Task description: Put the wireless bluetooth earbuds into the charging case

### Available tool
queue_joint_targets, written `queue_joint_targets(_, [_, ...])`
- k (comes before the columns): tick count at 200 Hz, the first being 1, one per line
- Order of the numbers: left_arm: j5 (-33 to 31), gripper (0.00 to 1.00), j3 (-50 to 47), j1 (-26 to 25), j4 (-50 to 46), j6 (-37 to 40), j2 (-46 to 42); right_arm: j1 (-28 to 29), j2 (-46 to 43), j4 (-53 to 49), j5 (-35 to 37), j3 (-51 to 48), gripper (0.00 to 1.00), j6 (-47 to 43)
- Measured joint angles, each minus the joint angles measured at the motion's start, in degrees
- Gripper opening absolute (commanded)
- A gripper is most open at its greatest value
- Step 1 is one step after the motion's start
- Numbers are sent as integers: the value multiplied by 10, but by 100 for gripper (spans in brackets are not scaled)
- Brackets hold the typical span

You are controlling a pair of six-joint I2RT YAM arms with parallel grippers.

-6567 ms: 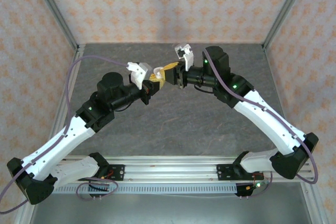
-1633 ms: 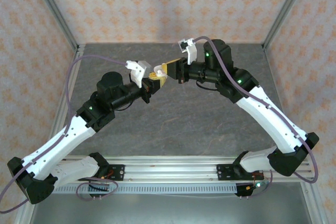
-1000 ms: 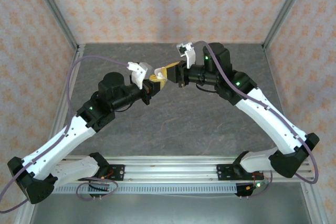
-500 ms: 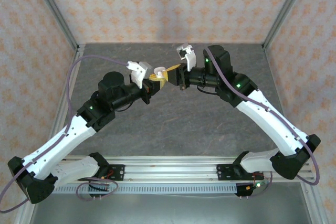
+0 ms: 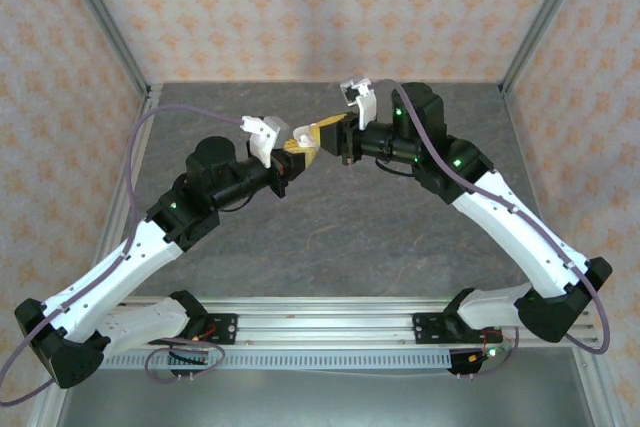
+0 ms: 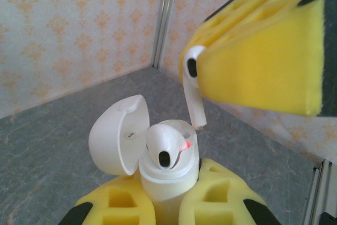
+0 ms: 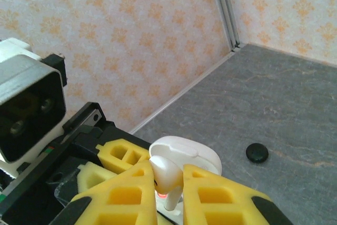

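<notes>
The right gripper [image 5: 322, 131] has nudged slightly toward 1 o'clock since a moment ago, meeting the left gripper [image 5: 293, 150] above the table [image 7: 300, 104]. Nearest, the left gripper is clamped on the white case [image 6: 164, 196], lid [image 6: 117, 142] swung open toward 9 o'clock, with one earbud [image 6: 164, 150] seated inside. Just above at 1 o'clock, the right gripper pinches a second earbud [image 6: 192, 85], stem down at the case's rim; whether it touches, I cannot tell. Farther off lies a black puck [image 7: 257, 153].
</notes>
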Motion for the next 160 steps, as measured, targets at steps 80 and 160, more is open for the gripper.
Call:
queue_joint_targets(80, [0, 0, 0, 0, 1, -3, 0, 0, 5, 7, -9, 0, 16, 0])
queue_joint_targets(160, [14, 0, 10, 0, -7, -3, 7, 0, 4, 8, -11, -7, 16, -24])
